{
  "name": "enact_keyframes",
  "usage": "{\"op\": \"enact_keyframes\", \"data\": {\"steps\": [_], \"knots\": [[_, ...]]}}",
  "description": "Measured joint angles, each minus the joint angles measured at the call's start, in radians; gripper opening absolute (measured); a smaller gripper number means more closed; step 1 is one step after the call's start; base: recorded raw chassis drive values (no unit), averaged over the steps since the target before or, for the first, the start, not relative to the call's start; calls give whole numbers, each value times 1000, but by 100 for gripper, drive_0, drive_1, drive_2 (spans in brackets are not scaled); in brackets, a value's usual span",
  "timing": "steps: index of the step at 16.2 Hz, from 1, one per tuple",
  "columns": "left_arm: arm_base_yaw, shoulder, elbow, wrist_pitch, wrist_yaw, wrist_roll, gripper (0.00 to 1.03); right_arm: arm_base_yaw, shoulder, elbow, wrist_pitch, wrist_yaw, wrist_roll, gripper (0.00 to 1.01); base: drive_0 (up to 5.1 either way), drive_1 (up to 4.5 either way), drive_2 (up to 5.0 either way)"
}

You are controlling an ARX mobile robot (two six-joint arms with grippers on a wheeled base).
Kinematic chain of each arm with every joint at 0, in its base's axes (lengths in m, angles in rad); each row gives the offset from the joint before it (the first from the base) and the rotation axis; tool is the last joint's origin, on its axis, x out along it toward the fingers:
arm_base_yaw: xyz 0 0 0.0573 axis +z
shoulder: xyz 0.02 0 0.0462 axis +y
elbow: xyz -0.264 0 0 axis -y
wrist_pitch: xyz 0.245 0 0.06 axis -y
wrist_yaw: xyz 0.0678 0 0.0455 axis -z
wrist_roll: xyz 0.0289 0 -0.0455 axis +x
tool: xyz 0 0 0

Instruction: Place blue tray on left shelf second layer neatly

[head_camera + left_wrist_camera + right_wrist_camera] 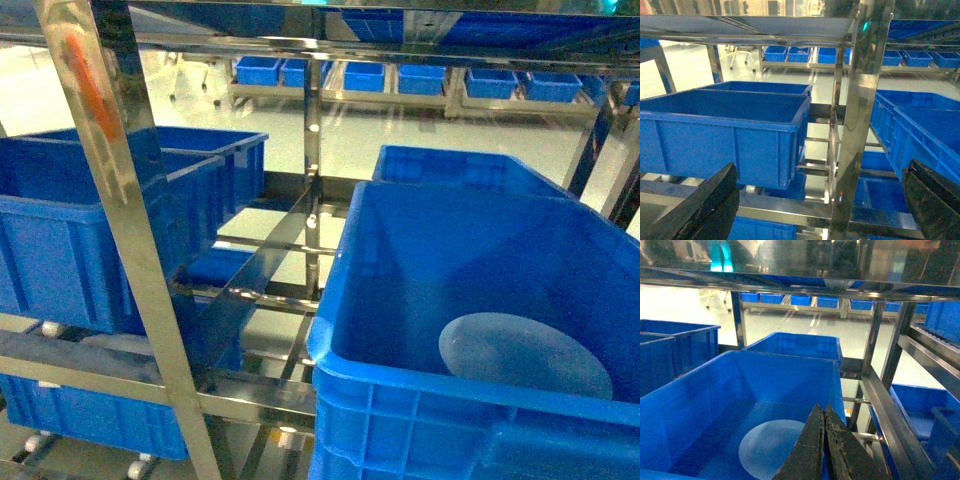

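Note:
The blue tray (525, 355) is a big deep-blue crate (400, 400) at the right, with a pale round dish flat on its floor. In the right wrist view the pale dish (767, 447) shows just below and left of my right gripper (823, 407), which is shut with nothing between its fingers and hangs above the crate's near right corner. The left shelf (130, 250) is the shiny steel rack at the left. My left gripper (822, 170) is open and empty, facing a steel upright (860, 125) of that rack. Neither gripper shows in the head view.
Deep-blue crates (90, 240) sit on the left shelf's levels, one close in front of the left gripper (725, 130). A second crate (450, 168) stands behind the one with the dish. A row of small blue crates (420, 78) lines the far rack. Steel crossbars run overhead.

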Motion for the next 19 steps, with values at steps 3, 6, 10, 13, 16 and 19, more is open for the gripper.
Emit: {"op": "enact_keyframes", "data": {"steps": [3,6,10,13,16,19], "knots": [[0,0,0,0,0,0,98,0,-76,0,-83,0,2,2,0,0,0],[0,0,0,0,0,0,98,0,-138,0,-141,0,2,2,0,0,0],[0,0,0,0,0,0,98,0,-212,0,-216,0,2,2,0,0,0],[0,0,0,0,0,0,98,0,-337,0,-395,0,2,2,0,0,0],[0,0,0,0,-1,0,98,0,-397,0,-421,2,3,2,0,0,0],[0,0,0,0,0,0,98,0,-397,0,-411,0,3,2,0,0,0]]}}
